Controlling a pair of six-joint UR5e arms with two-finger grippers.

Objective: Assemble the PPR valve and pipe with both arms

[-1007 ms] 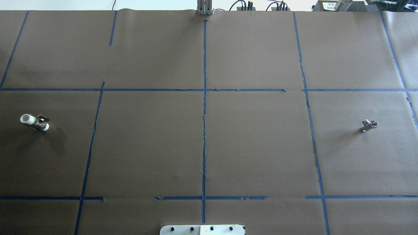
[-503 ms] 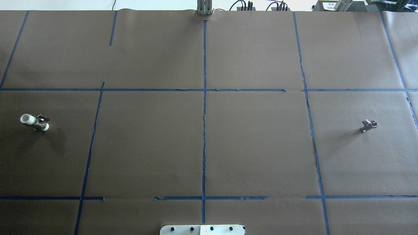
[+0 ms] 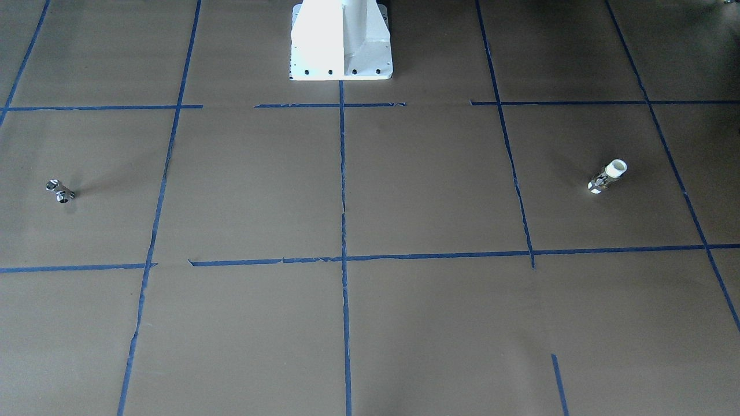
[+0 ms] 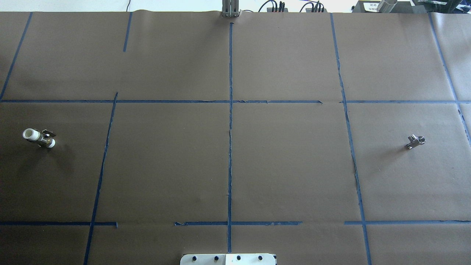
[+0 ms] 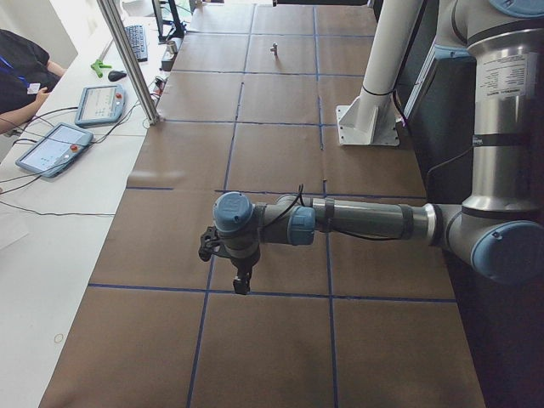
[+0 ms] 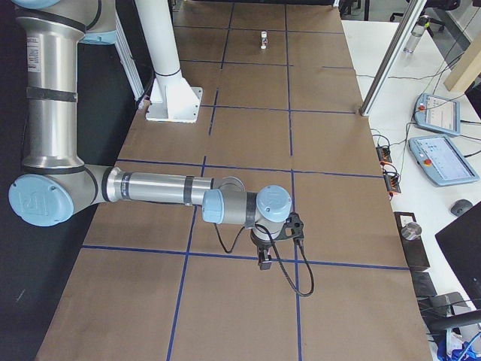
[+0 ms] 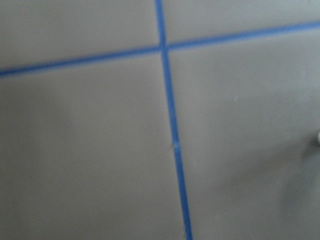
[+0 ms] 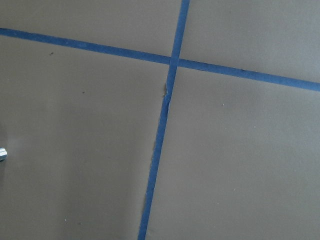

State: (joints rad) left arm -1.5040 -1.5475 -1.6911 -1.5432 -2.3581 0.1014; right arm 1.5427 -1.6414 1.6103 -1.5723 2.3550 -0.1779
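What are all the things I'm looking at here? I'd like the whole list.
PPR valve: one, white ends and brass middle, on the table towards the robot's left.
pipe: one, shiny chrome, on the table towards the robot's right.
table: one, brown cover with a blue tape grid.
pedestal: one, white, middle of the robot's edge.
control tablets: two, grey, on the white side bench.
person's arm: one, dark sleeve, by the bench.
left arm: one, grey and pale blue, over the table.
left gripper: one, black, pointing down.
right arm: one, same colours.
right gripper: one, black, pointing down.

On the table (image 4: 165,165), PPR valve (image 4: 38,138) lies far left, pipe (image 4: 415,141) far right.
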